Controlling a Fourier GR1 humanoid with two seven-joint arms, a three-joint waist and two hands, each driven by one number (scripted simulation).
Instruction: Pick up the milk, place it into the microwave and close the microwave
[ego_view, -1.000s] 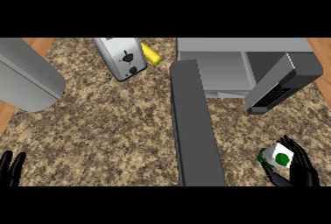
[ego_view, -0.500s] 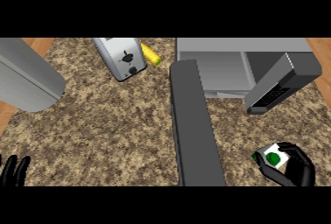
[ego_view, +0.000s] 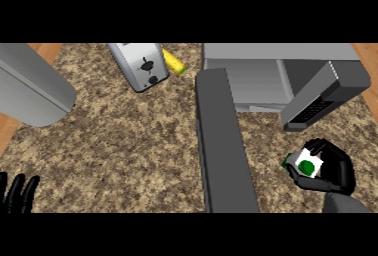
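Milk (ego_view: 307, 165): my right hand (ego_view: 332, 172) curled round it, near open microwave (ego_view: 280, 75); placing, door-closing left. Left hand (ego_view: 18, 192): resting open, lower-left edge

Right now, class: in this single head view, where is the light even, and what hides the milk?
Head view: the counter is evenly lit, without glare or strong shadows; the right hand wraps the milk, so only its white and green face shows; the left hand is cut by the lower edge.

Right hand (ego_view: 334, 170) curled round milk (ego_view: 305, 165), microwave (ego_view: 277, 75) door open
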